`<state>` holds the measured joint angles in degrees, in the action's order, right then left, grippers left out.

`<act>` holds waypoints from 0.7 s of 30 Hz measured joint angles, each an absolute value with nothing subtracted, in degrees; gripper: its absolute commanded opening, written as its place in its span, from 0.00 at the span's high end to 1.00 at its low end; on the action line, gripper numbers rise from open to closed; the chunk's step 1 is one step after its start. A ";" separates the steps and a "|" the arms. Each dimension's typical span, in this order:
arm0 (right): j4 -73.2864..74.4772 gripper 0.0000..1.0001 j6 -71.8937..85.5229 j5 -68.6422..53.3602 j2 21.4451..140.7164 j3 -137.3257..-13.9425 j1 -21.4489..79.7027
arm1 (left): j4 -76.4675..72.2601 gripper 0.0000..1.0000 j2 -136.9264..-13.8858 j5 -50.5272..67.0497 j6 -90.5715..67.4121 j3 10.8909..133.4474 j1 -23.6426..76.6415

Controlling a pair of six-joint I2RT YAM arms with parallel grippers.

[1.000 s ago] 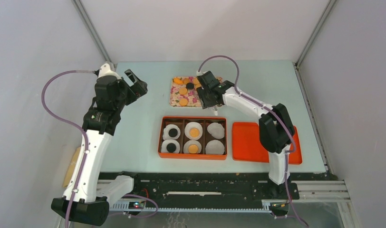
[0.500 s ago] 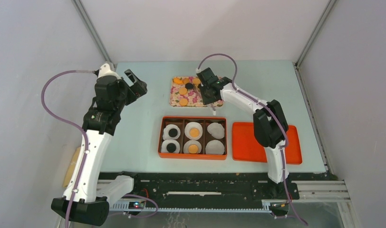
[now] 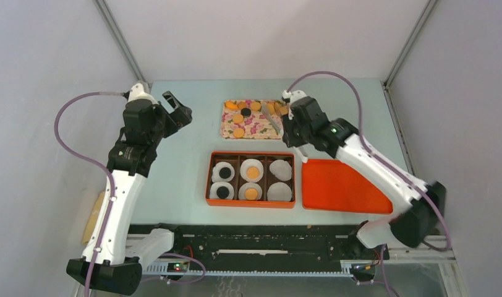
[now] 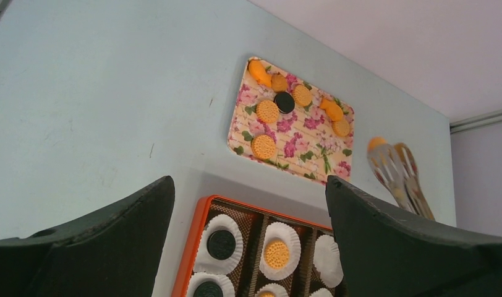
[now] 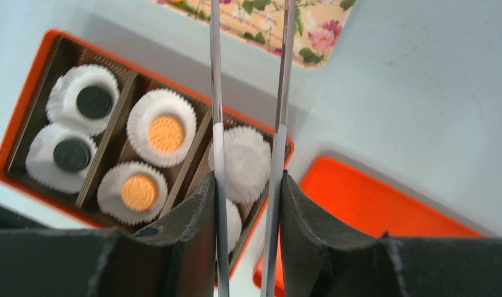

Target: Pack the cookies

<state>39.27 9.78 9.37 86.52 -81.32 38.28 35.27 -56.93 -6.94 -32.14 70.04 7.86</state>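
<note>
While grey panels (image 3: pixel 44 62) wall pale-green table (image 3: pixel 187 161), orange box (image 3: pixel 248 203) holds four cookies (image 3: pixel 252 174) in paper cups; more on floral tray (image 3: pixel 258 129) behind box. Left gripper (image 4: pixel 248 185) left of box, spread wide, empty. Right gripper (image 5: pixel 247 185), near box's far right corner, clamps metal tongs (image 5: pixel 214 74).

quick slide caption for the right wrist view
Right hand holding metal tongs over the orange box: four cookies in liners, two liners empty.

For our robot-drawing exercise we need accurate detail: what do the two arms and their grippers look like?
The left arm and right arm have white links joined by black housings. A mauve cable loops along each. The fingers are broad matte-black wedges. A small green light glows near the right wrist.
</note>
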 measured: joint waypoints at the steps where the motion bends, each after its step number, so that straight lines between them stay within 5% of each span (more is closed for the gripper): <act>1: 40.12 0.84 9.87 9.82 83.37 -80.03 39.05 | 35.27 0.04 -56.93 -6.79 -32.14 70.04 7.86; 9: 50.39 0.83 15.05 14.11 66.61 -69.32 52.97 | 35.18 0.05 -56.77 -5.21 -32.58 69.47 7.97; 21: 61.25 0.82 26.15 17.85 64.07 -60.66 58.43 | 35.07 0.04 -56.77 -3.88 -32.62 69.32 9.15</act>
<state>61.25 26.15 17.85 64.07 -60.66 58.43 35.07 -56.77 -3.88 -32.62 69.32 9.15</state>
